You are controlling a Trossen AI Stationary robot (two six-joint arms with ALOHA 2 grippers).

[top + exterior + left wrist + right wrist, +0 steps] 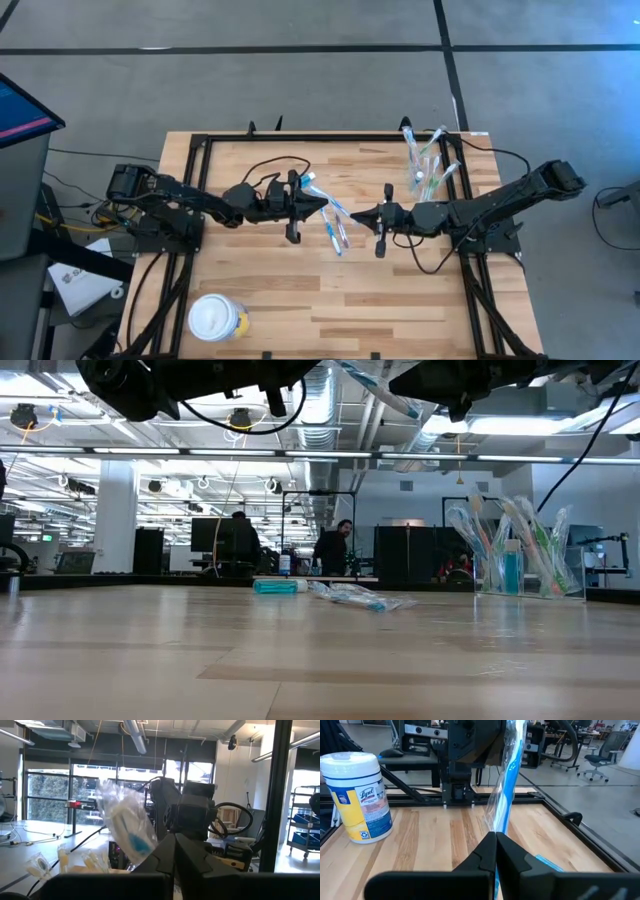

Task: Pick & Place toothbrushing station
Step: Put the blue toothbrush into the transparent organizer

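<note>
- Wood tabletop (300, 300), office behind.
- Left hand (318, 203) shut on nothing; right hand (362, 216) clamped on wrapped toothbrush.
- Light, thin, crinkly slick wrap; grip mid-handle, prob. slips.

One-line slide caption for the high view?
Both grippers, left and right, meet mid-table over wrapped toothbrushes; clear tumbler already stocked.
</note>
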